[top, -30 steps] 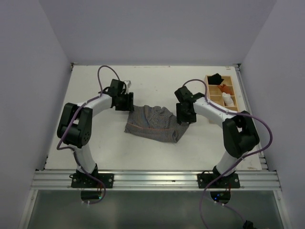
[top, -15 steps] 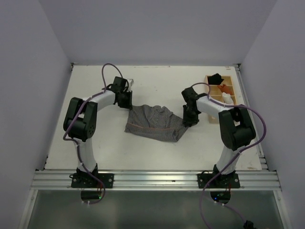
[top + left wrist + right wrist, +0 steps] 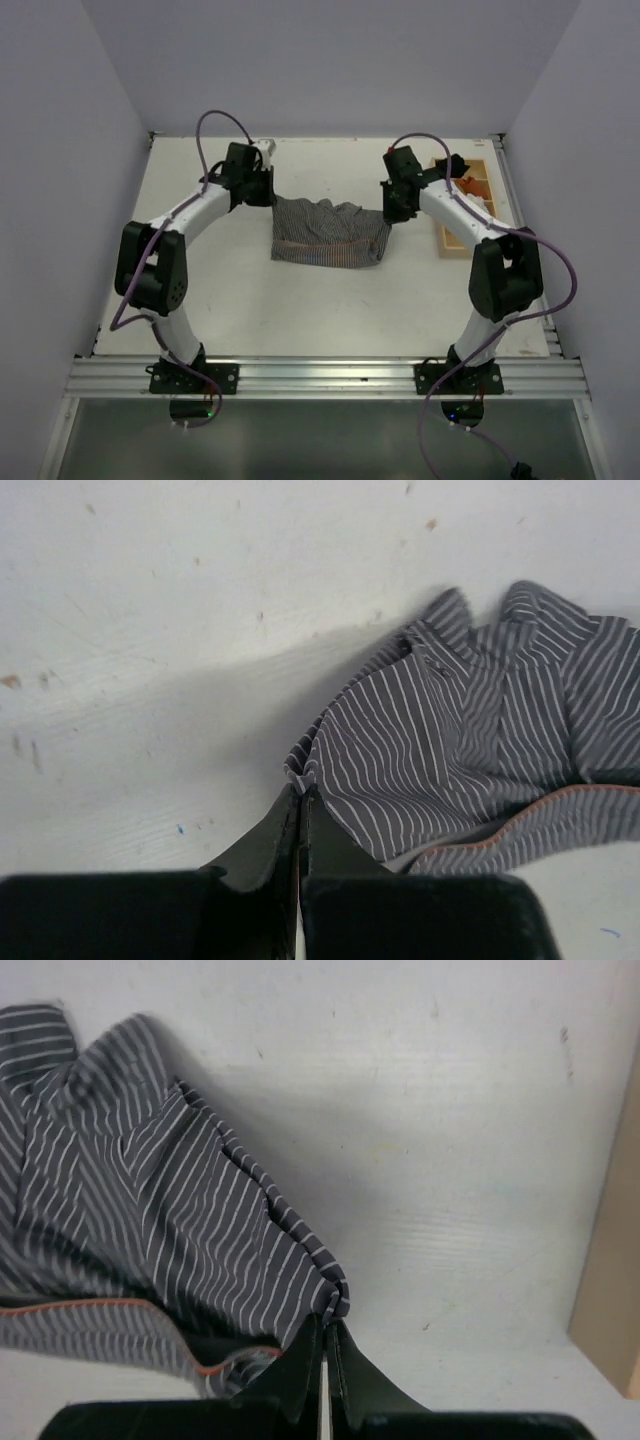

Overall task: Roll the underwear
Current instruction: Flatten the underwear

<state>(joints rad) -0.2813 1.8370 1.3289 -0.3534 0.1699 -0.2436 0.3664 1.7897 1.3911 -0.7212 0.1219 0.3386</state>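
The underwear [image 3: 330,234] is a grey cloth with fine white stripes and an orange-edged hem, hanging stretched between my two arms above the white table. My left gripper [image 3: 268,196] is shut on its left corner [image 3: 303,776], the cloth bunched at the fingertips. My right gripper [image 3: 392,213] is shut on its right corner [image 3: 335,1305]. In the left wrist view the underwear [image 3: 480,740] spreads to the right; in the right wrist view the underwear [image 3: 150,1220] spreads to the left. Its lower edge sags toward the table.
A wooden compartment tray [image 3: 485,210] sits at the right edge of the table, behind my right arm, with small black [image 3: 452,163] and orange [image 3: 468,184] bundles in it. Its side [image 3: 610,1260] shows at the right of the right wrist view. White walls enclose the table.
Both grippers have shut on the underwear's corners and moved toward the back of the table, lifting the cloth between them.
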